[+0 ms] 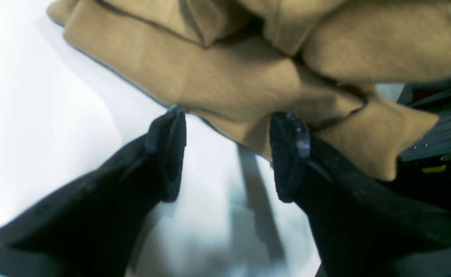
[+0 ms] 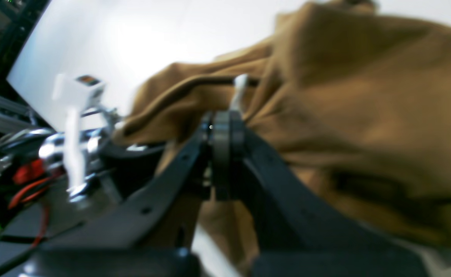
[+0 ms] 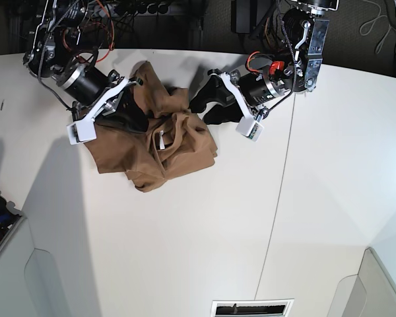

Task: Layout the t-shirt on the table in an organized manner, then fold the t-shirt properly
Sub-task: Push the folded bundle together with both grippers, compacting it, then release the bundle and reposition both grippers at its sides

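Observation:
The tan-brown t-shirt (image 3: 155, 142) lies crumpled in a heap on the white table (image 3: 218, 231), toward the back left. Its white neck tag (image 3: 161, 139) shows at the collar opening. My right gripper (image 2: 227, 123) is shut and empty, with its tips well above the shirt; in the base view it (image 3: 142, 119) is over the heap's left side. My left gripper (image 1: 229, 119) is open, its jaws straddling the shirt's (image 1: 229, 73) lower edge, well above the table (image 1: 37, 115); in the base view it (image 3: 199, 109) is at the heap's right side.
A thin dark seam (image 3: 277, 198) runs front to back across the table, right of the shirt. A white box-shaped mount (image 2: 79, 88) and red cables (image 2: 25, 181) sit beside the right gripper. Dark equipment (image 1: 440, 127) lies past the table edge. A vent (image 3: 251, 308) is at the front edge.

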